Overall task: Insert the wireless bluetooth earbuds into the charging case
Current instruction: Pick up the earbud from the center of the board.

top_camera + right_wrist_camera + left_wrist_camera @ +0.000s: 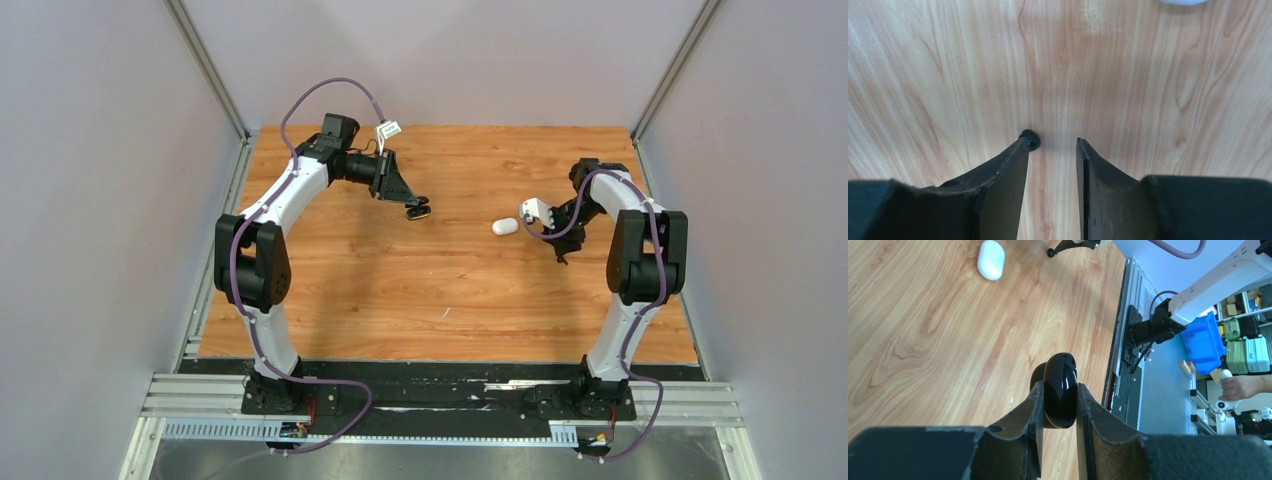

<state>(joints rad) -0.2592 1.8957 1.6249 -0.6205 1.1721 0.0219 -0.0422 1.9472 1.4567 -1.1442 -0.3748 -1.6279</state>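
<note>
Black charging case clamped edge-on in the left claw, up at eleven o'clock of the counter, white case lying shut at two, a black earbud still on the table, so loading isn't done, and the right claw points down at four o'clock of the white case, half-open, empty, the black earbud by one tip.

Blk case on edge (held); wht case flat.

Bright, even light falls from overhead — soft shadows lie on the table, the black case glints, and both wrist views blur at six o'clock.
</note>
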